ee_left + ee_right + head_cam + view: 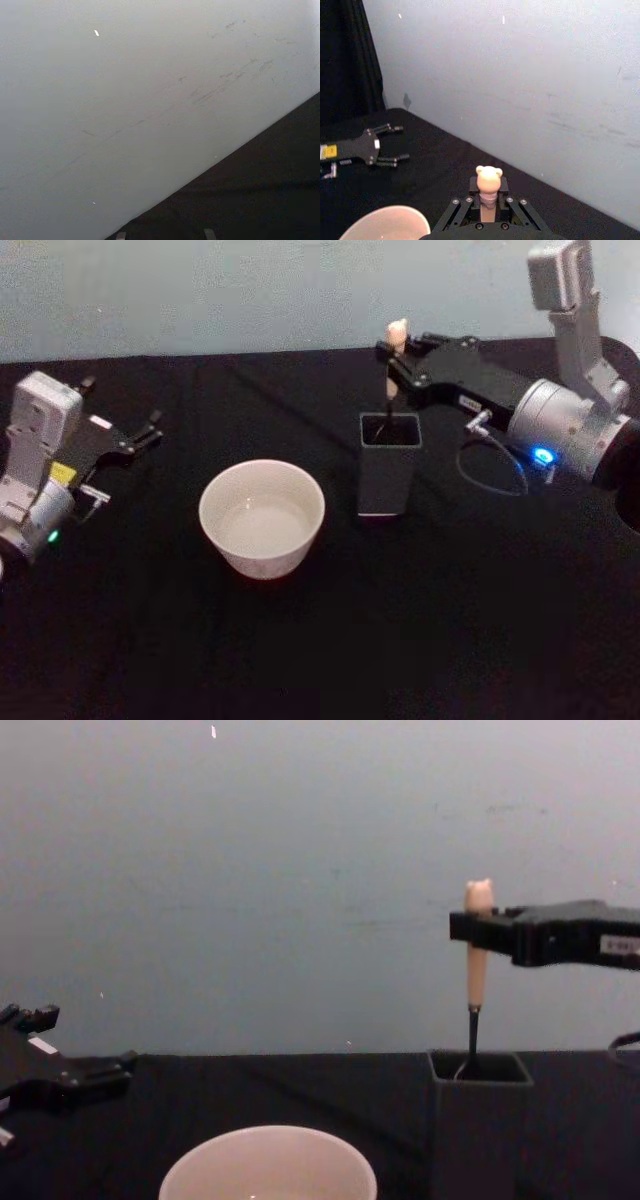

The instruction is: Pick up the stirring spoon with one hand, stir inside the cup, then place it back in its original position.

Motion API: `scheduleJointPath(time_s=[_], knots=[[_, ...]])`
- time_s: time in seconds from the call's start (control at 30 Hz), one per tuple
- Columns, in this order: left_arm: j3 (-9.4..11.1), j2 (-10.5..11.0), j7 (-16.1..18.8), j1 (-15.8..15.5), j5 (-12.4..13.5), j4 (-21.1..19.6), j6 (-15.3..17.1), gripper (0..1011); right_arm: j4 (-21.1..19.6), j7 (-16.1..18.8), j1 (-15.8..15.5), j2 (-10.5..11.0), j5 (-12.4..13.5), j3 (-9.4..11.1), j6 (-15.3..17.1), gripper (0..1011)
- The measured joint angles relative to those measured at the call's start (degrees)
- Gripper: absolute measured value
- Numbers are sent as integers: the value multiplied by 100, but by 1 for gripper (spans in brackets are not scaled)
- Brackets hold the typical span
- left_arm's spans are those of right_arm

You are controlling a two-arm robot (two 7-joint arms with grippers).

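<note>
The stirring spoon [396, 338] stands upright with its cream bear-head top up and its thin stem reaching down into the dark square holder [388, 475]. My right gripper [392, 360] is shut on the handle just below the bear head, which also shows in the chest view, where the spoon [477, 960] passes through the gripper [470, 928]. The right wrist view has the bear head [488, 179] between the jaws. The cup [262, 515], wide and cream, sits left of the holder. My left gripper [150, 430] rests open at the far left.
The black-covered table [450, 620] ends at a pale wall close behind the holder. A cable [490, 465] loops from the right arm beside the holder. Free room lies in front of the cup and holder.
</note>
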Motion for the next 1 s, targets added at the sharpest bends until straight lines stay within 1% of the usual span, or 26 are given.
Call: scheduleJointPath(time_s=[0.23, 0.57, 0.8, 0.97, 1.0], knots=[[0, 0, 0, 0, 0, 0, 0, 1001, -235, -65, -73, 54, 138, 92, -104, 197], [0, 0, 0, 0, 0, 0, 0, 1001, -407, -101, -67, 50, 239, 95, -234, 197], [0, 0, 0, 0, 0, 0, 0, 1001, -440, -101, 30, -19, 242, -54, -278, 197], [0, 0, 0, 0, 0, 0, 0, 1001, -414, -80, 125, -124, 217, -243, -317, 197], [0, 0, 0, 0, 0, 0, 0, 1001, -390, -54, 153, -156, 188, -312, -337, 197]])
